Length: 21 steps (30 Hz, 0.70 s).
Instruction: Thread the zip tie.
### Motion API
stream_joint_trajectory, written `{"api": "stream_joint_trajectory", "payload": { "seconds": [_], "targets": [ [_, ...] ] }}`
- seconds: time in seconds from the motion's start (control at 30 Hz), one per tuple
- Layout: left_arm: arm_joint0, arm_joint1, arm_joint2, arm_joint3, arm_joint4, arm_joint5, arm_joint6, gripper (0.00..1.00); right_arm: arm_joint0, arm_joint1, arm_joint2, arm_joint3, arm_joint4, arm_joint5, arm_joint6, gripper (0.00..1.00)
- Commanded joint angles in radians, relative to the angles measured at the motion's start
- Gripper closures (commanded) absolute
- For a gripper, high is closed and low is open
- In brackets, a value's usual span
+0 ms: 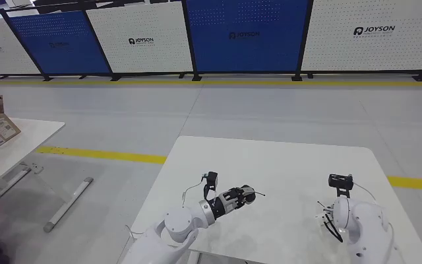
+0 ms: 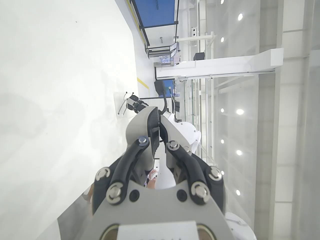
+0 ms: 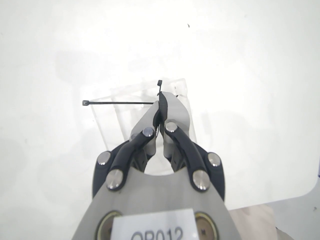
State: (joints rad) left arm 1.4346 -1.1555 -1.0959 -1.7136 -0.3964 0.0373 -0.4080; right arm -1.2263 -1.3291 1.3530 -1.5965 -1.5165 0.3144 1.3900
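My right gripper (image 3: 159,102) is shut on a black zip tie (image 3: 117,103) over a clear plastic holder (image 3: 180,88) on the white table (image 1: 277,158). The strap runs sideways to a small head (image 3: 85,102), and a second head (image 3: 159,83) stands just past the fingertips. In the top view this gripper (image 1: 328,216) sits near the table's front right, with thin black straps around it. My left gripper (image 1: 248,194) hovers at the front middle, shut, with a thin black zip tie end (image 1: 261,194) poking from its tips. Its fingers (image 2: 150,123) are pressed together.
The left wrist view shows the right gripper (image 2: 134,103) farther off beside the clear holder (image 2: 117,101). The table's rounded corner (image 3: 308,188) lies close to the right arm. Another table (image 1: 26,135) stands to the far left, and blue and white panels (image 1: 247,33) line the back.
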Motion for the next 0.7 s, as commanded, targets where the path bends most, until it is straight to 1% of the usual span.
{"api": "stream_joint_trajectory", "payload": {
  "seconds": [0.0, 0.2, 0.3, 0.4, 0.5, 0.57, 0.67],
  "targets": [
    [0.0, 0.0, 0.0, 0.0, 0.0, 0.0, 0.0, 1.0, -0.01, 0.0, 0.004, -0.018, 0.002, -0.004, 0.0, 1.0],
    [0.0, 0.0, 0.0, 0.0, 0.0, 0.0, 0.0, 1.0, -0.062, 0.003, 0.037, -0.104, 0.025, -0.03, 0.0, 1.0],
    [0.0, 0.0, 0.0, 0.0, 0.0, 0.0, 0.0, 1.0, -0.085, 0.004, 0.055, -0.139, 0.043, -0.037, -0.019, 1.0],
    [0.0, 0.0, 0.0, 0.0, 0.0, 0.0, 0.0, 1.0, -0.112, 0.005, 0.084, -0.176, 0.087, -0.045, -0.066, 1.0],
    [0.0, 0.0, 0.0, 0.0, 0.0, 0.0, 0.0, 1.0, -0.146, 0.006, 0.117, -0.21, 0.135, -0.053, -0.135, 1.0],
    [0.0, 0.0, 0.0, 0.0, 0.0, 0.0, 0.0, 1.0, -0.173, 0.006, 0.142, -0.239, 0.182, -0.058, -0.192, 1.0],
    [0.0, 0.0, 0.0, 0.0, 0.0, 0.0, 0.0, 1.0, -0.217, 0.006, 0.17, -0.269, 0.224, -0.072, -0.292, 1.0]
  ]
}}
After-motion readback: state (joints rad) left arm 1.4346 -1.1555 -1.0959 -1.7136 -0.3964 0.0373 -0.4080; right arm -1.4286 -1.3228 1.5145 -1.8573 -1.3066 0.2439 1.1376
